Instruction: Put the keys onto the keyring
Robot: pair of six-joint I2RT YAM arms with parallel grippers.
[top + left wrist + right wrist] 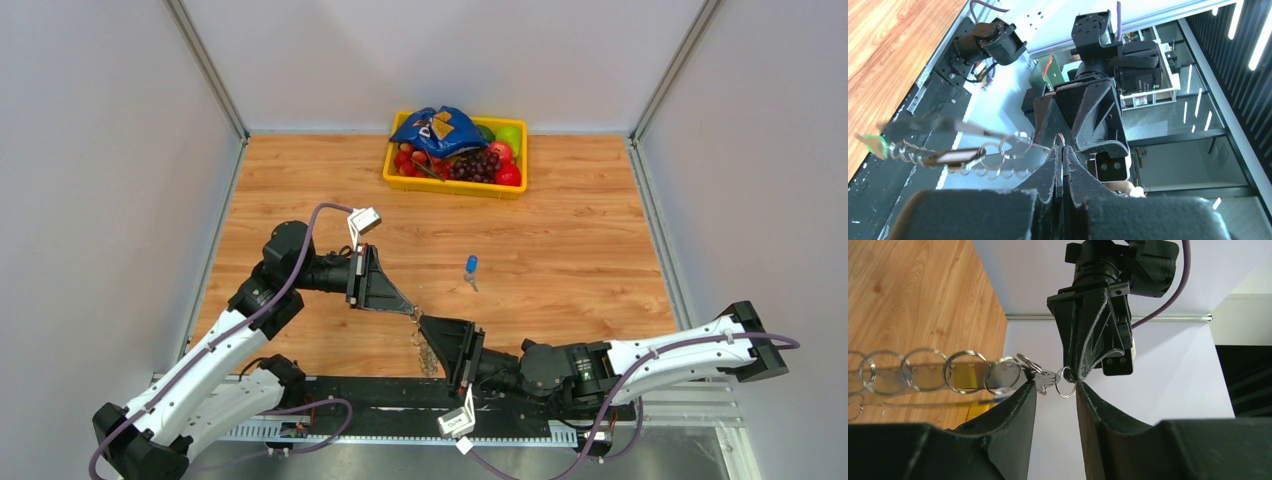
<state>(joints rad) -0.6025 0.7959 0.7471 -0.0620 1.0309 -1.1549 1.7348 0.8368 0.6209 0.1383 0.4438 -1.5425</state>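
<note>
Grey panels are seen around a wooden table (560, 290) in the top view, with a yellow basket (392, 178) of fruit set well beyond the keyring (428, 352). The keyring is held up over the near edge, between the two arms. It is seen as a string of linked rings hanging below the point where the left gripper (411, 310) and the right gripper (424, 323) meet. A blue-headed key (470, 266) is seen lying on the wood, beyond the keyring and well apart from it, touched by neither gripper. The task is therefore judged part done, with at least this key not yet threaded.

From the left wrist, the left gripper's fingers are shown pressed tightly together on the small end ring (1060, 143) of the keyring. Flat silver keys and a green-headed key (875, 143) are carried toward the keyring's other end, blurred. Several keys are thus judged to be on already, though their number cannot be told.

From the right wrist, the right gripper's jaws are shown standing apart, one on each side of the end ring and its clasp. The rest of the keyring is strung out to one side of them. Whether the pads bear on the metal cannot be told, and no firm hold is made out. The end ring is pinched from the opposite side by the left gripper's tips.
</note>
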